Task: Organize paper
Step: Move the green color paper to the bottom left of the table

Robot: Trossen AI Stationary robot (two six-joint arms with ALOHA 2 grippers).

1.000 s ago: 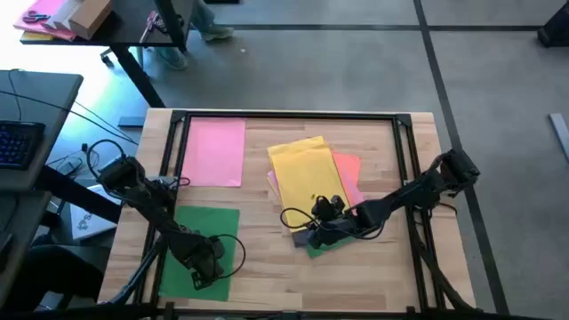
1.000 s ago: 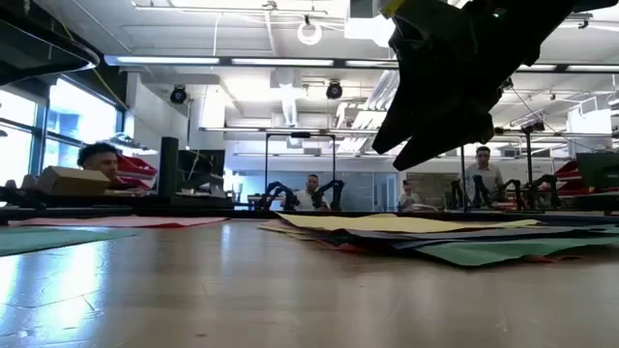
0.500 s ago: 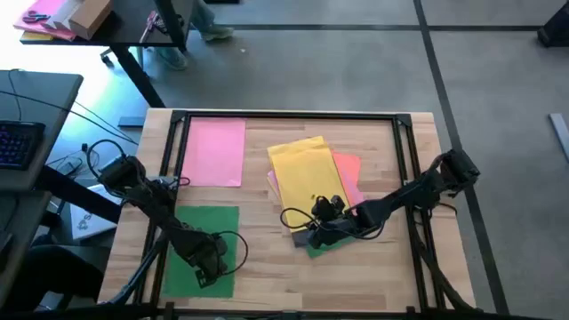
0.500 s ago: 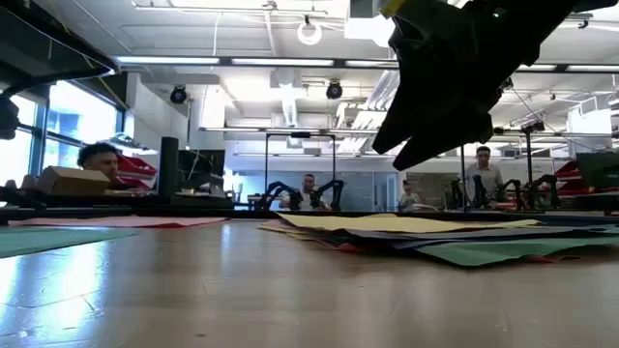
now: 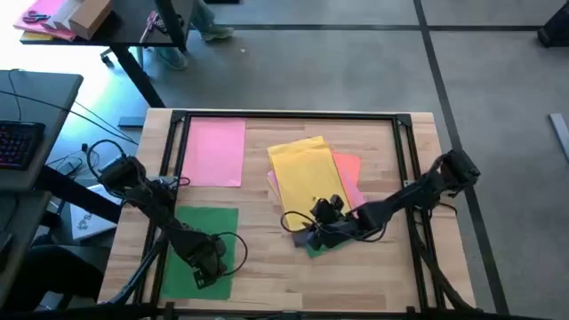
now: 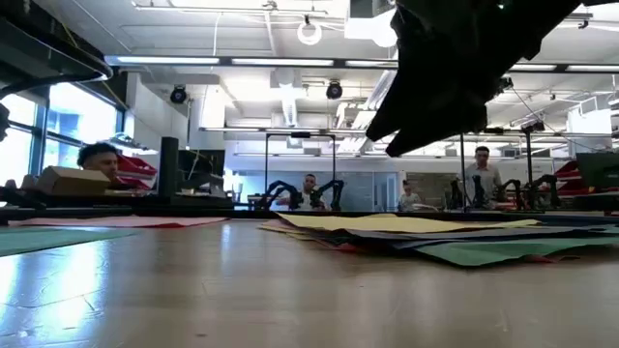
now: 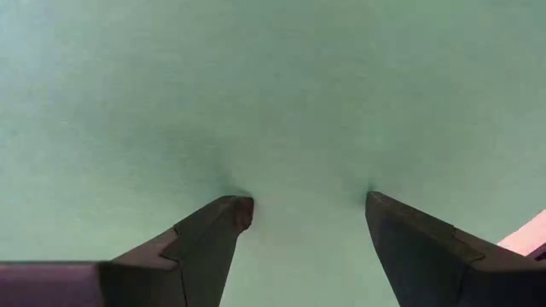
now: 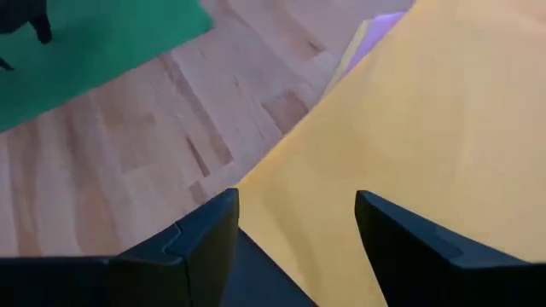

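A pink sheet [image 5: 213,153] lies flat at the far left, and a green sheet [image 5: 200,249] lies flat at the near left. In the table's middle lies a loose stack with a yellow sheet [image 5: 307,173] on top, an orange one [image 5: 348,167] showing at its right, and dark grey [image 8: 256,277] and green corners [image 5: 313,252] at its near end. My left gripper [image 5: 206,267] is open and points down at the green sheet [image 7: 273,102]. My right gripper [image 5: 307,233] hangs open above the stack's near edge [image 6: 455,253], clear of it. My left gripper's open fingertips [image 7: 243,209] stand right at the green sheet's surface [image 7: 307,192], coming from above, well inside its edges. I cannot tell whether they touch it. The sheet lies flat on the table.
A dark frame [image 5: 284,116] runs along the table's far edge and down both sides. Bare wood [image 5: 373,276] lies near and right of the stack. Beyond the table are a desk with a keyboard [image 5: 18,142] and people [image 6: 482,174] in the room.
My right gripper has risen a little above the stack and drifted slightly toward the table's left edge, staying open. The sheets lie as before.
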